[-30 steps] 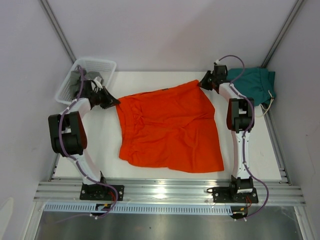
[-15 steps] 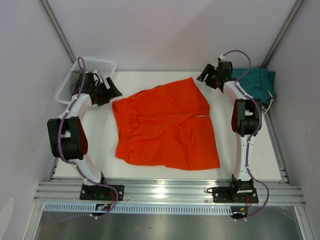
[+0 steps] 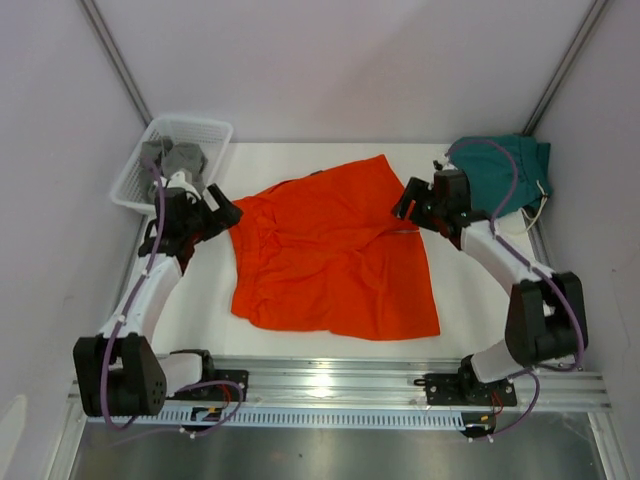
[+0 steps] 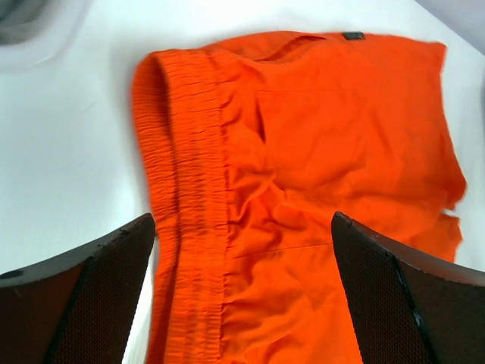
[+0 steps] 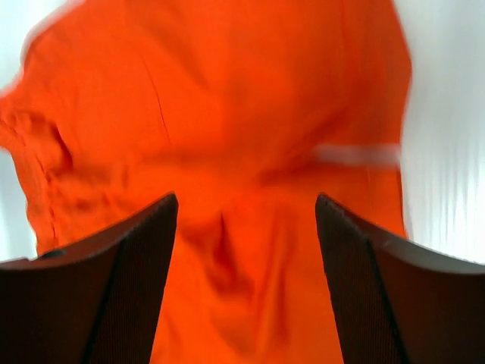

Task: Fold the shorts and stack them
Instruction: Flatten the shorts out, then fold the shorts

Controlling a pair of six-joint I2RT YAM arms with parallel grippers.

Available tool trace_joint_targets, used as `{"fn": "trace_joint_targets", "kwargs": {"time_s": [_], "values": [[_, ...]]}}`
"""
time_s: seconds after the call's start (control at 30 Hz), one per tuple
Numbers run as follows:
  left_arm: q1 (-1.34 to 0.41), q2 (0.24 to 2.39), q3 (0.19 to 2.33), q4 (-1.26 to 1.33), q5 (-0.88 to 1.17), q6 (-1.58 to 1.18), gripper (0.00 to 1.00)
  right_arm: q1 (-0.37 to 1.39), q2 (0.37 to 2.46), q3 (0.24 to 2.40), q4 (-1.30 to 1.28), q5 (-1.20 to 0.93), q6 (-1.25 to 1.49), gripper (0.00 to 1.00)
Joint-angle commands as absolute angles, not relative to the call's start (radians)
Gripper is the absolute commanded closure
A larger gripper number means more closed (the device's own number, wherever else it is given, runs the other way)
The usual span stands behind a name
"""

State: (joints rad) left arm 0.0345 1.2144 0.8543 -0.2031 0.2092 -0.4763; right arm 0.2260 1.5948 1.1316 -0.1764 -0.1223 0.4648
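The orange shorts point(image 3: 335, 255) lie spread out on the white table, waistband to the left, legs to the right. My left gripper point(image 3: 222, 212) hovers open at the waistband's far left corner. The left wrist view shows the ribbed waistband point(image 4: 186, 152) below the left gripper point(image 4: 244, 220), with nothing between its fingers. My right gripper point(image 3: 408, 200) stands open over the far right leg hem. In the right wrist view the right gripper point(image 5: 246, 199) is above blurred orange cloth point(image 5: 227, 114) and holds nothing. The teal shorts point(image 3: 515, 165) lie bunched in the far right corner.
A white mesh basket point(image 3: 200, 122) holding grey cloth point(image 3: 180, 155) stands at the far left corner, just behind my left arm. The aluminium rail point(image 3: 330, 385) runs along the near table edge. Grey walls close in the left, back and right sides.
Both grippers have let go of the orange shorts' far corners and opened. The shorts have dropped flat. Both arms have lifted above the cloth.
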Motion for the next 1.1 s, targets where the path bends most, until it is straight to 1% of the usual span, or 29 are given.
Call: {"fn": "trace_joint_targets", "kwargs": {"time_s": [0.0,0.03,0.07,0.13,0.17,0.2,0.23,0.27,0.33,0.43,0.5,0.6,0.7,0.83,0.9,0.97,1.0,1.03,1.07], "values": [[0.035,1.091,0.802,-0.227,0.069,-0.523,0.01,0.242,1.416,0.984,-0.192,-0.023,0.509,0.25],[0.034,1.050,0.742,-0.221,0.061,-0.526,0.01,0.261,1.331,0.915,-0.195,-0.005,0.520,0.24],[0.035,0.963,0.715,-0.206,0.057,-0.532,0.01,0.268,1.290,0.884,-0.199,0.000,0.523,0.23],[0.035,0.873,0.629,-0.192,0.040,-0.558,0.01,0.281,1.220,0.813,-0.224,0.000,0.526,0.23],[0.034,0.795,0.609,-0.180,0.022,-0.567,0.01,0.284,1.162,0.796,-0.239,0.030,0.528,0.21],[0.035,0.764,0.591,-0.173,0.009,-0.581,0.01,0.285,1.137,0.781,-0.268,0.032,0.523,0.20],[0.035,0.744,0.544,-0.169,0.005,-0.619,0.01,0.284,1.115,0.769,-0.291,0.040,0.522,0.19],[0.037,0.733,0.535,-0.175,-0.047,-0.646,0.01,0.285,1.076,0.753,-0.316,0.054,0.522,0.18],[0.040,0.736,0.506,-0.189,-0.075,-0.731,0.01,0.284,1.031,0.735,-0.362,0.057,0.523,0.18],[0.064,0.767,0.509,-0.172,0.014,-0.733,0.01,0.282,0.928,0.696,-0.408,0.052,0.541,0.17],[0.063,0.779,0.538,-0.237,0.009,-0.736,0.01,0.284,0.870,0.687,-0.461,0.054,0.570,0.14],[0.061,0.782,0.577,-0.366,0.009,-0.732,0.01,0.282,0.836,0.687,-0.555,0.080,0.636,0.13],[0.060,0.726,0.551,-0.457,0.029,-0.732,0.01,0.284,0.825,0.664,-0.615,0.071,0.685,0.13],[0.057,0.597,0.500,-0.561,0.067,-0.767,0.01,0.284,0.845,0.594,-0.655,0.066,0.773,0.14],[0.046,0.513,0.470,-0.607,0.086,-0.785,0.01,0.287,0.818,0.540,-0.655,0.038,0.805,0.16],[0.016,0.465,0.456,-0.620,0.087,-0.814,0.01,0.299,0.766,0.509,-0.702,0.050,0.879,0.19],[-0.044,0.437,0.448,-0.621,0.081,-0.825,0.01,0.310,0.750,0.509,-0.728,0.058,0.894,0.21],[-0.067,0.434,0.446,-0.636,0.074,-0.839,0.01,0.327,0.736,0.517,-0.764,0.072,0.906,0.21],[-0.115,0.436,0.443,-0.650,0.033,-0.848,0.01,0.337,0.714,0.537,-0.837,0.109,0.926,0.21]]}}
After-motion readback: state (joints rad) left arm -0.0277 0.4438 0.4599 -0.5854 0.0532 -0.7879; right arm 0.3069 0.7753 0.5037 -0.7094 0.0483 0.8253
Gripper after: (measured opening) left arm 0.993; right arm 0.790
